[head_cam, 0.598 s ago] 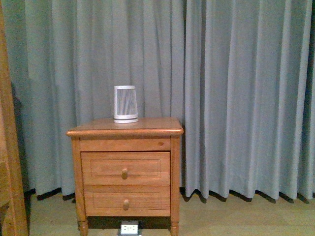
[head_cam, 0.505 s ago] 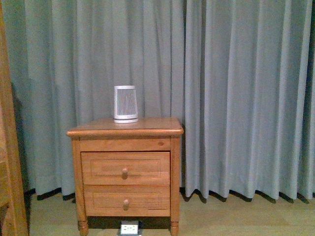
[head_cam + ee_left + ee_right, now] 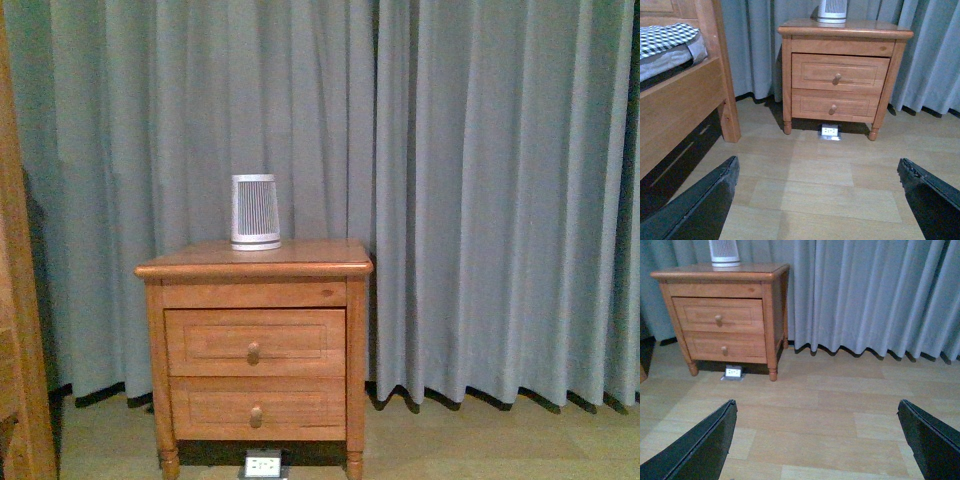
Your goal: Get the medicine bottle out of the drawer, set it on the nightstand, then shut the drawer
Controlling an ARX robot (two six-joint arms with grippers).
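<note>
drawer [image 3: 300,342] flush, open floor [image 3: 450,440] before nightstand [image 3: 255,268]

The pale wooden plank floor [image 3: 815,415] in front of the orange-brown wooden nightstand [image 3: 255,268] lies open, with only a small white socket box [image 3: 263,464] on the floor at the cabinet's foot. The panel-fronted wooden upper drawer [image 3: 200,340] is shut and unblocked, and its round wooden knob [image 3: 253,351] stands clear on all sides. On top, a white-grey ribbed tapered cylinder [image 3: 255,211] takes the back middle, leaving bare wood in front and to either side. Grey pleated curtains [image 3: 480,200] hang close behind and on the right, seemingly touching the cabinet's side. A wooden bed frame [image 3: 685,100] crowds the left approach
</note>
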